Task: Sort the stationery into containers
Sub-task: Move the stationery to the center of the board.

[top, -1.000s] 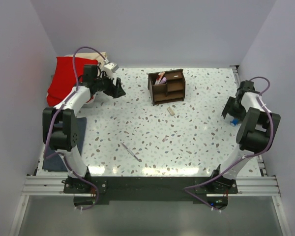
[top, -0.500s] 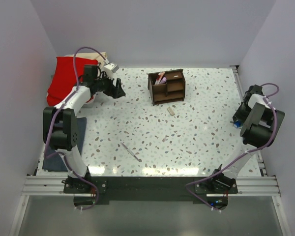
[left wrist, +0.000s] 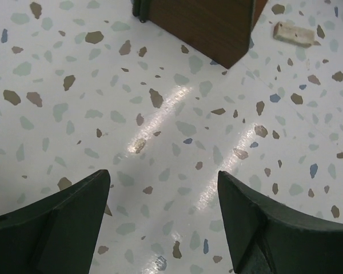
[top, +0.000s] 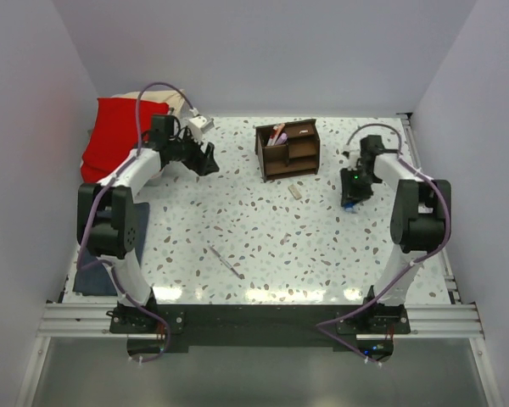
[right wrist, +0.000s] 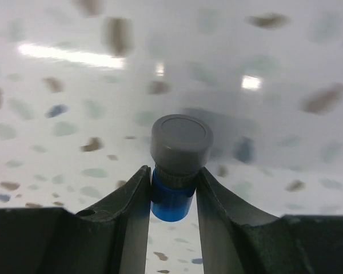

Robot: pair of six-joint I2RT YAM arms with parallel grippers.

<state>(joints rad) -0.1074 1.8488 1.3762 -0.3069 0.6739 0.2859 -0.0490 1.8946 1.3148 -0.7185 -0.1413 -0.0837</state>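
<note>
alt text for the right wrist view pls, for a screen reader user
The right gripper clamps a stubby blue cylinder with a grey cap, its two dark fingers pressed against either side of the blue body. Behind it, the white speckled table is out of focus.

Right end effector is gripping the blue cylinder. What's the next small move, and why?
Probably carry it left toward the wooden organizer, staying above its walls. The right end effector is shut on the blue cylinder, and the organizer stands apart, to its left.
</note>
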